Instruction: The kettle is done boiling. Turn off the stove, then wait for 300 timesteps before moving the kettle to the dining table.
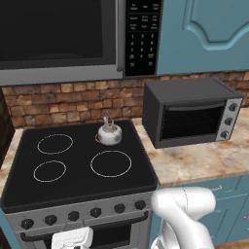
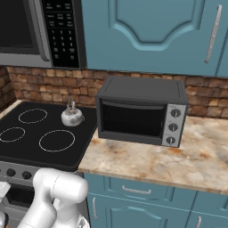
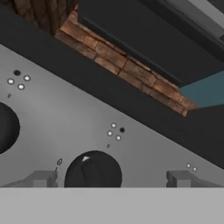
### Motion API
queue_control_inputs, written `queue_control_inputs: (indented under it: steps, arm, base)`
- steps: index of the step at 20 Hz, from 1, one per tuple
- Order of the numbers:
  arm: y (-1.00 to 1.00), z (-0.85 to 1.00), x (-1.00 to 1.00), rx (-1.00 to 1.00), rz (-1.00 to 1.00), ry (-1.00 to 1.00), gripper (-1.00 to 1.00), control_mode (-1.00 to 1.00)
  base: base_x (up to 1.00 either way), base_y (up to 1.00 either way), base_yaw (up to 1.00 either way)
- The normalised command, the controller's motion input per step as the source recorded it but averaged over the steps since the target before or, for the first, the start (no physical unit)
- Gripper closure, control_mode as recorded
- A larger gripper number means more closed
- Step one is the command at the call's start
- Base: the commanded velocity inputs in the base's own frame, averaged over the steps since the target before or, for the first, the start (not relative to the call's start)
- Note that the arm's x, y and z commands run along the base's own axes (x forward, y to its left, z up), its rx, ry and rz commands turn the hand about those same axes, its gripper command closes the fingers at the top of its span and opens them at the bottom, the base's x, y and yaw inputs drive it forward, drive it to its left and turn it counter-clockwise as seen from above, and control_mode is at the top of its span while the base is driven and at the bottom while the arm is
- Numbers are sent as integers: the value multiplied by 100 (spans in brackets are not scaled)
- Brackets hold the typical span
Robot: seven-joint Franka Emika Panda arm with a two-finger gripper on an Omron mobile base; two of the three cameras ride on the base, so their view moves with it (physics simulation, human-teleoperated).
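So the stove has four white rings and six black knobs along its front. One kettle sits on the far right ring. One toaster oven sits on the surface to the right. The gripper has its fingers spread wide apart either side of a knob, not touching.

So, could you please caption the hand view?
Open gripper straddling a black knob on the stove front.

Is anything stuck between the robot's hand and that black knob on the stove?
No, nothing visible is in the way. In the hand view the open gripper sits right in front of the black knob on the stove front, one fingertip on each side, with only bare grey steel around it.
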Motion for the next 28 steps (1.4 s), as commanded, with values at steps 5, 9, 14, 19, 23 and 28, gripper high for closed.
queue_control_inputs:
  steps: [5, 9, 14, 19, 23, 28]
  arm:
    - [-10, 0, 15, 0, 0, -1, -100, -100]
    - [0, -5, 28, 1, 0, 0, -100, -100]
    - [0, -14, 35, 1, 1, 0, -100, -100]
    - [2, -19, 32, 0, 1, 0, -100, -100]
    - [0, -7, 14, 0, 1, 0, -100, -100]
    - [0, -5, 2, 0, 0, 0, 100, -100]
  base:
    - [0, 0, 0]
    - [0, 0, 0]
    - [0, 0, 0]
    - [0, 0, 0]
    - [0, 0, 0]
    - [0, 0, 0]
